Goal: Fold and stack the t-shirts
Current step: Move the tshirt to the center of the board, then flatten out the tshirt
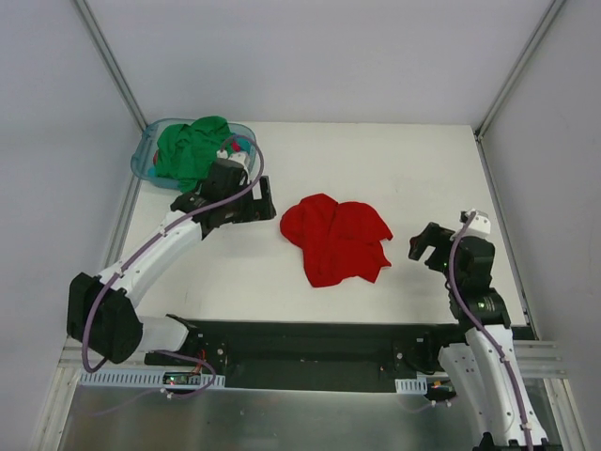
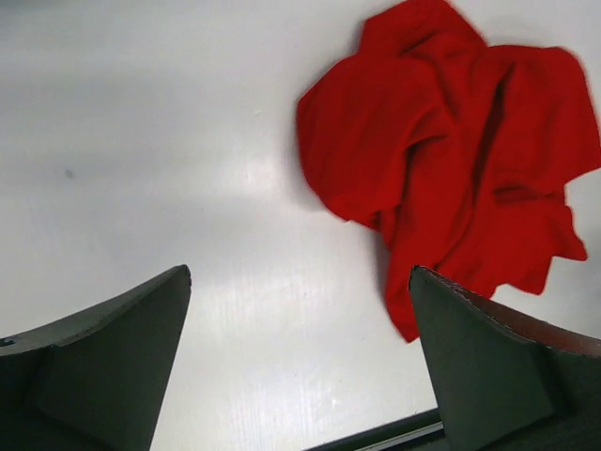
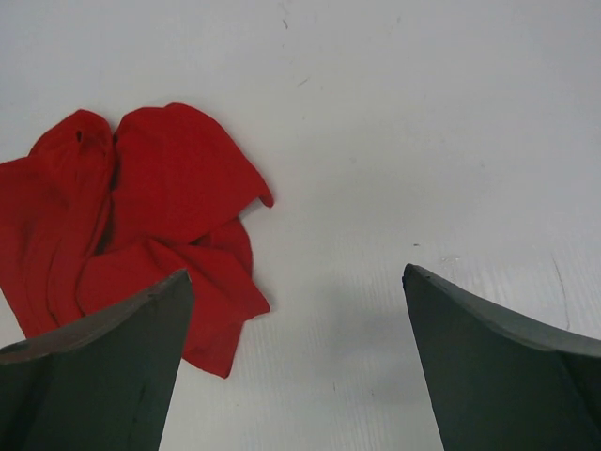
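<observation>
Red t-shirt (image 1: 336,239) crumpled (green t-shirt (image 1: 188,148) apparently in basket (image 1: 141,158)).

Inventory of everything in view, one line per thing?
red t-shirt: 1, bright red, crumpled at table centre
green t-shirt: 1, green, bunched in the basket
basket: 1, translucent blue-teal, far left corner of the table
table: 1, white, under everything
left gripper: 1, dark, open, left of the red t-shirt
right gripper: 1, dark, open, right of the red t-shirt
</observation>
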